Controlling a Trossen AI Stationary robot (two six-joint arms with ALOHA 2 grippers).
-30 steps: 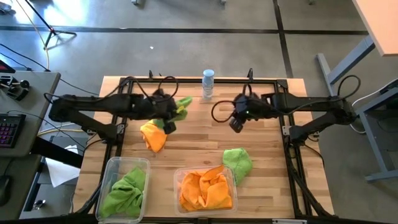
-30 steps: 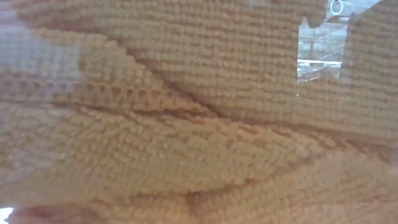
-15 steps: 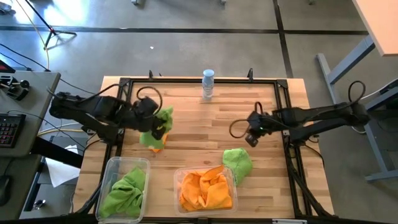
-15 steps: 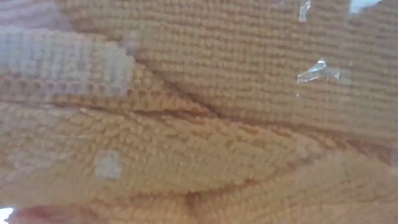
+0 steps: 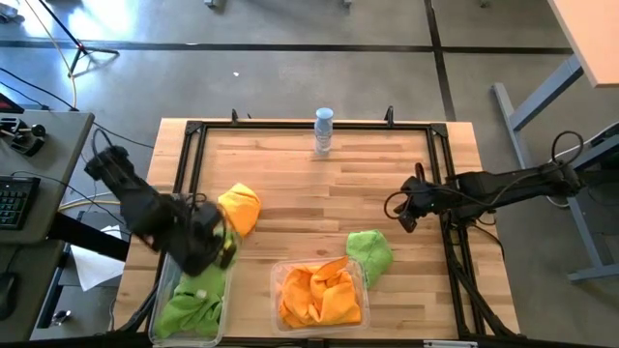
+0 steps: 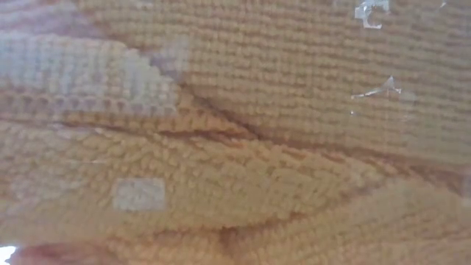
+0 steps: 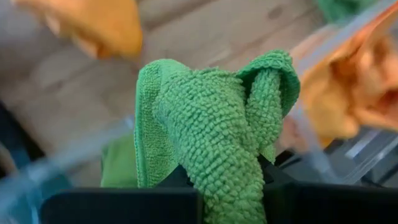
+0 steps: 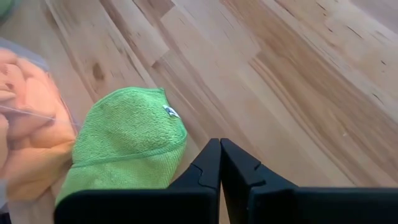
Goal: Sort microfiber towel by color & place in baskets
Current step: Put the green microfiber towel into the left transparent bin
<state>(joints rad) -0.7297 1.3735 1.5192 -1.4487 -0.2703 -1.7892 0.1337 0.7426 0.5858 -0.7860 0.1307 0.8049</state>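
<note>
My left gripper (image 5: 213,249) hangs over the far end of the narrow clear basket (image 5: 166,261), shut on a green microfiber towel (image 7: 211,112). Other green towels (image 5: 191,298) lie in that basket. An orange towel (image 5: 240,208) lies on the table just beyond it. The wide basket (image 5: 276,273) holds orange towels (image 5: 319,295), and orange cloth (image 6: 235,147) fills the low view. Another green towel (image 5: 369,253) lies on the table against the wide basket's right end. My right gripper (image 5: 406,217) is shut and holds nothing, hovering just beyond that towel (image 8: 127,134), by the table's right edge. My left gripper pinches the green towel between its two fingers by a bunched fold (image 7: 227,171). The fingers hide how many layers they hold. The towel bulges out past the fingertips in a lump, lifted clear above the narrow basket.
A small clear bottle (image 5: 323,130) stands at the middle of the table's far edge. A black frame rail (image 5: 447,184) runs round the tabletop. Bare wood (image 5: 329,188) lies between the bottle and the baskets.
My left gripper has carried the green towel from the table's far middle toward the near left, ending over the narrow basket; the orange towel stayed on the table. My right gripper has drawn back toward the table's right edge and slightly nearer.
</note>
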